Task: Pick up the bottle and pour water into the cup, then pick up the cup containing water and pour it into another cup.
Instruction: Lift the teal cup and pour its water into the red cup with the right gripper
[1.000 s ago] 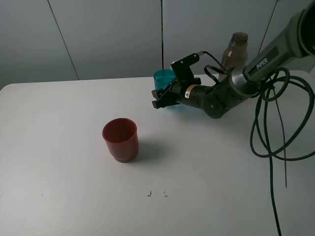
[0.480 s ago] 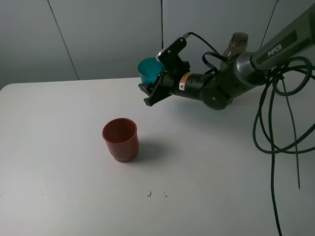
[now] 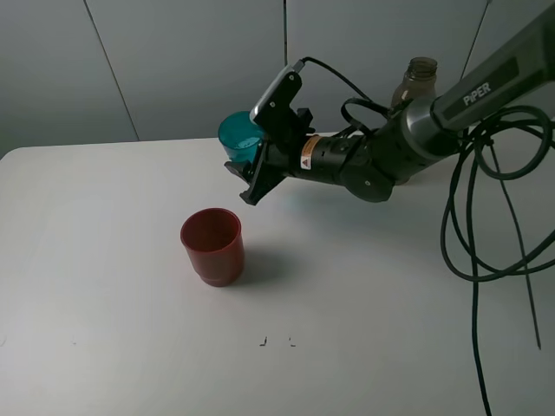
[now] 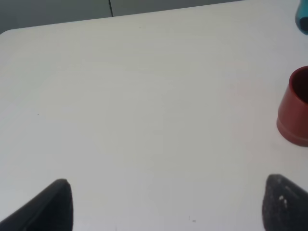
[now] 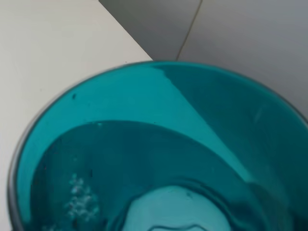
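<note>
The right gripper (image 3: 244,175) is closed around the teal cup (image 3: 237,139) and holds it in the air above the worktop (image 3: 104,286). The red cup (image 3: 212,245) stands upright on the worktop. In the exterior high view it is lower than the teal cup, a little to the left and nearer to the camera, so the two cups are near but not yet one over the other. The long axis of the teal cup is clearly tilted, but I judge that the pouring is not started.

The bottle (image 3: 416,82) stands behind the right arm, well apart from both cups.

The right wrist view shows what the high view cannot: there is water inside the teal cup. This view does not show the gripper fingers.

The left gripper (image 4: 171,207) is wide open and empty, low over bare worktop, with the red cup off to one side.
</note>
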Available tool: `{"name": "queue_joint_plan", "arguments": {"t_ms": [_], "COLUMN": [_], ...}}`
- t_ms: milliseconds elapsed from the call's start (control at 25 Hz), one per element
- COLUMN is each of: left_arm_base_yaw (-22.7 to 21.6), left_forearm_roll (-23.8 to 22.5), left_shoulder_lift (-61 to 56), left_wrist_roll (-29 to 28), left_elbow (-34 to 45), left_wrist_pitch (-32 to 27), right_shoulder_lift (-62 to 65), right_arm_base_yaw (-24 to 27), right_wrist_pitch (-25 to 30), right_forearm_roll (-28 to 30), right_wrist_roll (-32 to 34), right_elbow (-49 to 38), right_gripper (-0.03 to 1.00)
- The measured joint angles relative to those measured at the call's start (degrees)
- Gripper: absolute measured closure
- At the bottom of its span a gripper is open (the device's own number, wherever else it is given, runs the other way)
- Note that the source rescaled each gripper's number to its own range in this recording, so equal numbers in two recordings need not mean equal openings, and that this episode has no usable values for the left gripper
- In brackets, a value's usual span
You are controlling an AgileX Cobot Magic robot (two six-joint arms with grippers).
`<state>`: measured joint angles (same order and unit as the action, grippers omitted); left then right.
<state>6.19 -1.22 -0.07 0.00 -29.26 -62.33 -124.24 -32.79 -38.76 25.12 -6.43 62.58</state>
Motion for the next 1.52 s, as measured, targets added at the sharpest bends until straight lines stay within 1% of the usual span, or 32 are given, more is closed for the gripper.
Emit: {"name": "queue_joint_plan", "arguments": {"t_ms": [440,600,840,1000,1240,1520], "left_arm_base_yaw": [0.0,0.0,0.0,0.0,0.0,0.0], "left_forearm_roll": [0.0,0.0,0.0,0.0,0.0,0.0], "left_shoulder_lift": [0.0,0.0,0.0,0.0,0.0,0.0], "left_wrist_roll": [0.0,0.0,0.0,0.0,0.0,0.0], "left_elbow": [0.0,0.0,0.0,0.0,0.0,0.0], "left_wrist_pitch": [0.0,0.0,0.0,0.0,0.0,0.0], "right_shoulder_lift": [0.0,0.0,0.0,0.0,0.0,0.74], "right_arm_base_yaw": [-0.22,-0.22,-0.22,-0.22,-0.22,-0.22], "right_wrist_pitch": [-0.49,-0.49,-0.49,-0.62,-0.82,-0.82], "right_forearm_roll": [5.88,6.84,7.34,8.8,9.8,10.87], "right_wrist_roll": [-3.74,-6.0,-7.37,-8.01,-10.94,-11.88], "right_elbow": [0.0,0.0,0.0,0.0,0.0,0.0], "right_gripper": [0.93,0.93,0.93,0.93,0.93,0.93]}}
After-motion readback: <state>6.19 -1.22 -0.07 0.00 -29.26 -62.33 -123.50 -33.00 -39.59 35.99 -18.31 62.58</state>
